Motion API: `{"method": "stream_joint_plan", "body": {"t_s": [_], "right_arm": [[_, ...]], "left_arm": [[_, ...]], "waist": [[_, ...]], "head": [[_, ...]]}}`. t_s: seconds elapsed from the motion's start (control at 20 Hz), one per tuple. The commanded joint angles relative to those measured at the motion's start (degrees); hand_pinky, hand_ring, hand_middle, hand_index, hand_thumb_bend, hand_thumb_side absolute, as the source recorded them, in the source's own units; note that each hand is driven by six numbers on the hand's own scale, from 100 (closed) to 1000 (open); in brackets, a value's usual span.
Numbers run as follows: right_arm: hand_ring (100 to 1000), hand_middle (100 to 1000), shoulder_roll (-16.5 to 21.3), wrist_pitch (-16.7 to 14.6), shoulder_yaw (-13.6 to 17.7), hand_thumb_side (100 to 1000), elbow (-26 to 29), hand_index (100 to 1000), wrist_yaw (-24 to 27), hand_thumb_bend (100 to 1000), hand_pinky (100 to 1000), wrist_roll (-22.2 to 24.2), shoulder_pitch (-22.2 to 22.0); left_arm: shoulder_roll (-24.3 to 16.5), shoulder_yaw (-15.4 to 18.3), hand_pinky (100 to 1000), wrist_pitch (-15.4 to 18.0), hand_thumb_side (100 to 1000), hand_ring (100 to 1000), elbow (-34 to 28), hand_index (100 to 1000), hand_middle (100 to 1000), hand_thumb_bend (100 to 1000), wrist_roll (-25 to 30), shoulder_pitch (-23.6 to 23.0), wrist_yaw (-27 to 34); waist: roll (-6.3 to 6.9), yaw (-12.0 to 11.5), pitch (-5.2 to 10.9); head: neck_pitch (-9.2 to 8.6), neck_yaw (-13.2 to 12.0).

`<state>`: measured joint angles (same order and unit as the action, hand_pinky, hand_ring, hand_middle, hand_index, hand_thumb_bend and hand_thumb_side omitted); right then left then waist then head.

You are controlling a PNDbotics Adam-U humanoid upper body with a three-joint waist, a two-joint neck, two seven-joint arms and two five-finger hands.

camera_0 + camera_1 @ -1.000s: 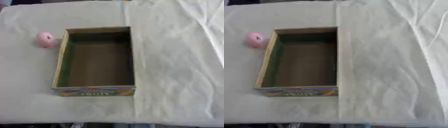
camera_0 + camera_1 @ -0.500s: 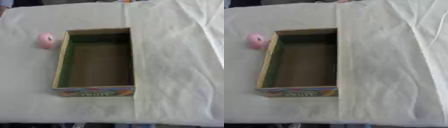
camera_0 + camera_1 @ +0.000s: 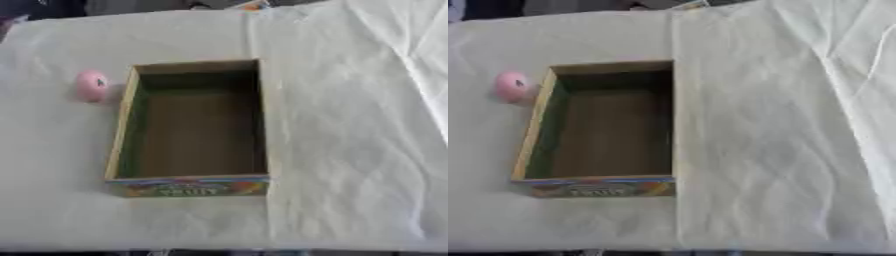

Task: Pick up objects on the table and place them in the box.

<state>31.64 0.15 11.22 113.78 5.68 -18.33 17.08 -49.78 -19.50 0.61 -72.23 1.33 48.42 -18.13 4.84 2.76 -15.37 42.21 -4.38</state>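
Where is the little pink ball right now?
The pink ball sits on the white cloth at the left side of the left eye view, just outside the box, beside its left wall near the far corner.

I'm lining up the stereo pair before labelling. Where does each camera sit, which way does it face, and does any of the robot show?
Left eye view: in the robot's head, looking down at the cloth-covered table, the open box and the pink object left of it; no arm or hand shows.
Right eye view: beside it in the head, facing the same way; no hand either.
Shared: both show box, pink object and cloth, slightly shifted sideways.
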Motion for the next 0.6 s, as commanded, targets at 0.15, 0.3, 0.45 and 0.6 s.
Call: {"method": "stream_joint_plan", "body": {"t_s": [0.15, 0.3, 0.45, 0.6], "right_arm": [[787, 740, 1.66, 0.19, 0.18, 1000, 0.81, 830, -0.12, 100, 613, 0.14, 0.30], [787, 738, 1.59, 0.32, 0.12, 1000, 0.81, 830, -0.13, 100, 614, 0.24, 0.36], [788, 738, 1.49, 0.47, 0.01, 1000, 0.81, 830, -0.14, 100, 615, 0.45, 0.44], [787, 736, 1.40, 0.64, 0.03, 1000, 0.81, 830, -0.19, 100, 615, 0.48, 0.31]], "left_arm": [[1.79, -2.33, 675, 0.89, 918, 785, 6.67, 1000, 800, 554, 4.37, 3.60, -4.51], [3.00, -3.15, 672, 2.70, 872, 793, 10.65, 1000, 810, 560, 6.82, 5.11, -6.95], [3.64, -3.69, 671, 4.19, 834, 799, 14.94, 1000, 820, 557, 9.45, 6.22, -9.59], [4.13, -2.48, 671, 6.25, 794, 803, 18.95, 1000, 842, 469, 11.98, 7.11, -12.11]], "waist": [[-0.15, 0.02, 0.99], [-0.08, 0.01, 0.87], [-0.03, 0.03, 0.81], [-0.08, -0.04, 0.75]], "head": [[-0.76, -0.22], [-0.89, -0.28], [-0.94, -0.33], [-1.10, -0.23]]}}
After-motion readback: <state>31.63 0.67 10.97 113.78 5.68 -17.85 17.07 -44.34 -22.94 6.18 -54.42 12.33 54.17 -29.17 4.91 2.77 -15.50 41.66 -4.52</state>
